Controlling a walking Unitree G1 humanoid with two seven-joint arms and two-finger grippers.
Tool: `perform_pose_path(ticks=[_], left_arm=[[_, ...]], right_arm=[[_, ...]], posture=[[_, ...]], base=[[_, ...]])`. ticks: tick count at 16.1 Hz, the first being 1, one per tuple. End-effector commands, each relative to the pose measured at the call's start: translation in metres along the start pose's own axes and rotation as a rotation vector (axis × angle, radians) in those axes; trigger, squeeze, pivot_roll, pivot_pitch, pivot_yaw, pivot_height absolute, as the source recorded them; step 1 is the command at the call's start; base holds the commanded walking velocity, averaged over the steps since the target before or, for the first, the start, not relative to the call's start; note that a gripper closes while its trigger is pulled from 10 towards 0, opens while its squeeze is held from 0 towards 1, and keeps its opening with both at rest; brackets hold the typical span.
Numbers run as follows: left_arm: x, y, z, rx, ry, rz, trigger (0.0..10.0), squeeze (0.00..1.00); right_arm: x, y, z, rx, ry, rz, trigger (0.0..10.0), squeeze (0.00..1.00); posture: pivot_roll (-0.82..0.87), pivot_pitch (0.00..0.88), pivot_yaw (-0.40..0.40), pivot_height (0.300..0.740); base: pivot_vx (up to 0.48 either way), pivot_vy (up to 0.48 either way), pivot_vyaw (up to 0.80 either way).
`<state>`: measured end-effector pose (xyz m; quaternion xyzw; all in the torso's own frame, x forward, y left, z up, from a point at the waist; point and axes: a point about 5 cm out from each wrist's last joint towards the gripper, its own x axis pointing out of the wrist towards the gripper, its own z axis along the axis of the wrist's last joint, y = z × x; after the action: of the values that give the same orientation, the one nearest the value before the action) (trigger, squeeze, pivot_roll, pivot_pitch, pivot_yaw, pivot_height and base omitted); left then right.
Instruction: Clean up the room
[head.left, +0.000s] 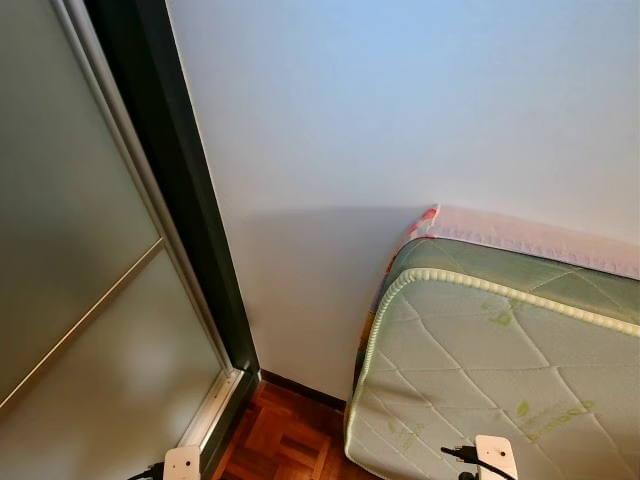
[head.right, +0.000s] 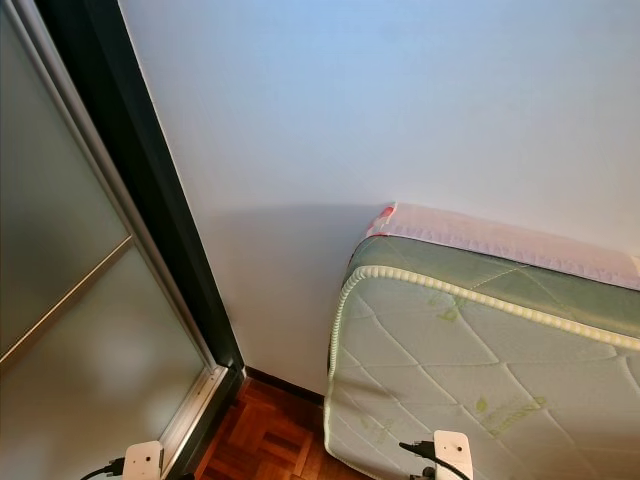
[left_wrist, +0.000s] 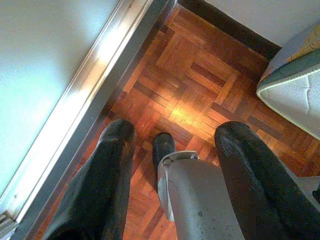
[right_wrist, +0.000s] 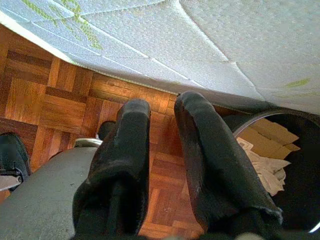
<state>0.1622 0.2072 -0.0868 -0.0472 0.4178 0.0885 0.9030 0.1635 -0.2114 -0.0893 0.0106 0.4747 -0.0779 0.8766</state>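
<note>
A quilted mattress (head.left: 500, 380) is seen against the white wall (head.left: 400, 120), beside a frosted sliding door (head.left: 70, 250). The left gripper (left_wrist: 172, 135) is held open over parquet floor (left_wrist: 195, 75); the right gripper (right_wrist: 162, 107), jaws narrowly parted and empty, hangs beside a bin (right_wrist: 280, 150) of crumpled paper.

Black bin (right_wrist: 295, 165) holding crumpled paper (right_wrist: 262, 160), beside quilted mattress (right_wrist: 200, 45)

White wall (head.left: 400, 120); frosted grey-green door (head.left: 70, 250) in a dark frame; mattress (head.left: 480, 380) quilted white with green leaves and edging; reddish-brown parquet floor (left_wrist: 195, 85); black bin (right_wrist: 300, 170).
</note>
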Motion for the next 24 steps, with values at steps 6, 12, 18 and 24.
perform_pose_path(ticks=[6,12,18,24], left_arm=[[0.0139,-0.0188,0.0353,0.047,0.048,-0.033,10.0,0.00],[0.0139,-0.0190,0.0352,0.043,0.048,-0.034,10.0,0.00],[0.0140,-0.0186,0.0362,0.059,0.043,-0.034,10.0,0.00],[0.0139,-0.0191,0.0359,0.050,0.043,-0.038,10.0,0.00]], right_arm=[[-0.0027,-0.0523,0.0373,0.106,-0.041,0.070,10.0,0.00],[-0.0028,-0.0524,0.0369,0.071,-0.026,0.078,10.0,0.00],[-0.0027,-0.0520,0.0370,0.065,-0.023,0.081,10.0,0.00],[-0.0027,-0.0521,0.0369,0.060,-0.021,0.083,10.0,0.00]], posture=[[0.01,0.000,-0.028,0.740],[0.01,0.000,-0.028,0.740],[0.01,0.000,-0.028,0.740],[0.01,0.000,-0.028,0.740]], base=[[0.000,0.000,0.00],[0.000,0.000,-0.79],[0.000,0.000,-0.78],[0.000,-0.217,-0.78]])
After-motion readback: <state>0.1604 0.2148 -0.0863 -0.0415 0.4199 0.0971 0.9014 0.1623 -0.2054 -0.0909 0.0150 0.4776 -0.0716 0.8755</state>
